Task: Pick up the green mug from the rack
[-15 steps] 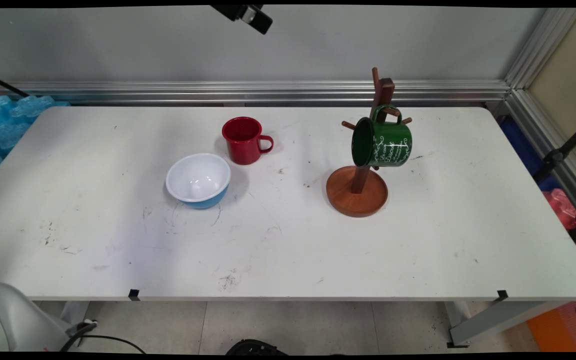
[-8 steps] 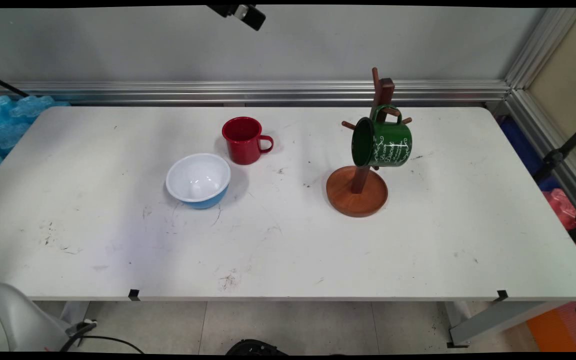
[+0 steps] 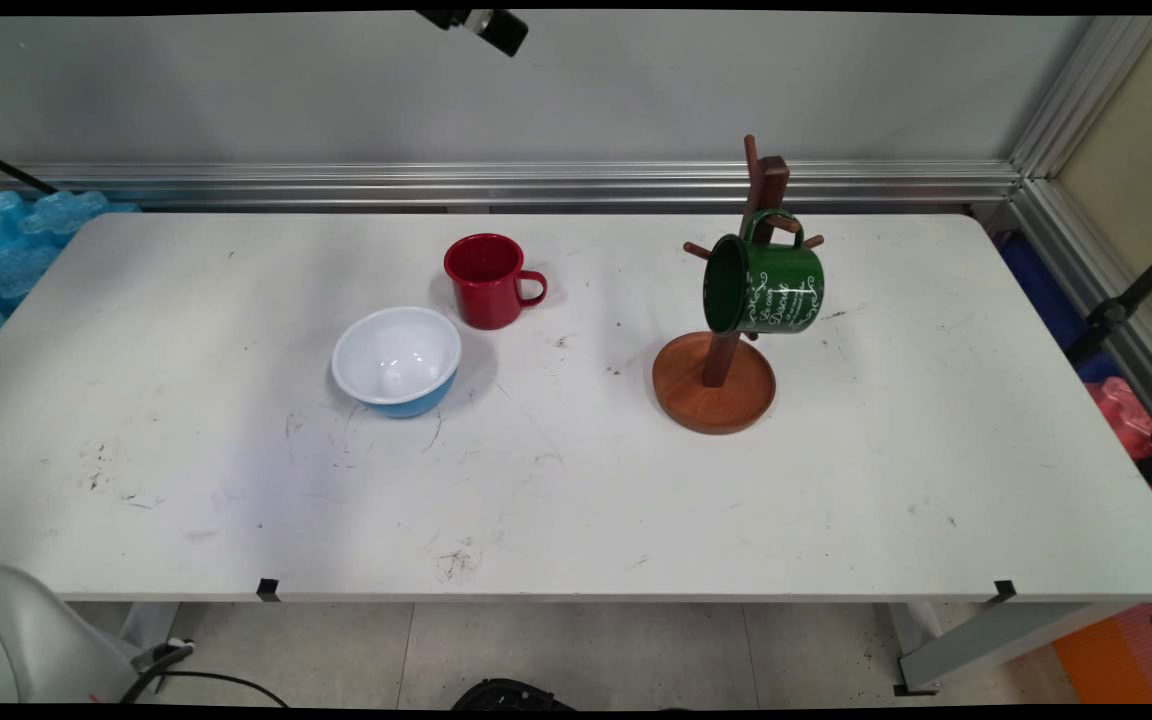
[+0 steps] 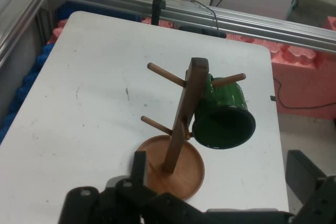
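My gripper (image 3: pixel 481 25) hangs high over the table, only its black tip showing at the top edge of the main view. In the hand view the gripper (image 4: pixel 220 177) is open, its two fingers spread wide with nothing held. Far below it stands a wooden mug rack (image 4: pixel 184 114) on a round base. A green mug (image 4: pixel 223 114) with white lettering hangs by its handle from an upper peg. In the main view the rack (image 3: pixel 714 385) and the green mug (image 3: pixel 764 287) stand right of the table's middle.
A red mug (image 3: pixel 484 280) stands upright at the back centre of the white table (image 3: pixel 636 500), with a white-and-blue bowl (image 3: pixel 396 360) just in front of it. Blue foam (image 3: pixel 6 240) lies off the left end, and a black stand pole (image 3: pixel 1126 300) rises at the right.
The gripper has drifted slightly left and upward at the top edge. The mugs, bowl and rack have not moved.
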### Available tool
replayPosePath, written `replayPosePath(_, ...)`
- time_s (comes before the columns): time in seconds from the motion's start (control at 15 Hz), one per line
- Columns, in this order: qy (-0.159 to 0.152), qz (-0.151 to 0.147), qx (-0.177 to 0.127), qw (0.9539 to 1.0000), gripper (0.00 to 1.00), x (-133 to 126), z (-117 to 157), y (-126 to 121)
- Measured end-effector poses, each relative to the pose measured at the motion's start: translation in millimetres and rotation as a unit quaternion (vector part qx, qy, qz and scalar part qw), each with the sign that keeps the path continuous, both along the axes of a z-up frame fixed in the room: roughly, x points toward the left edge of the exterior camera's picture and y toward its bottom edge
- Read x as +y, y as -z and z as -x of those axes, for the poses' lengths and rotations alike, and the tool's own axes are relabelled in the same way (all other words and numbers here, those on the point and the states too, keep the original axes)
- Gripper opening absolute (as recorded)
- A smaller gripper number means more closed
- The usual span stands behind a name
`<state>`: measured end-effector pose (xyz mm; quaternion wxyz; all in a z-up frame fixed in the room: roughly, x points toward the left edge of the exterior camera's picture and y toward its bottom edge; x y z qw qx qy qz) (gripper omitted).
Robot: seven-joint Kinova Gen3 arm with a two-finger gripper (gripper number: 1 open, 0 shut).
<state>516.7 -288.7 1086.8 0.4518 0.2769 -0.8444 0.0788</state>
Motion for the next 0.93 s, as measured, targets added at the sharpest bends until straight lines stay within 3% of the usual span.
replayPosePath(0.33,-0.009,-0.018,0.012,0.9997,1.0,1,6,1)
replayPosePath(0.93,-0.037,-0.104,0.041,0.993,1.0,15,64,18)
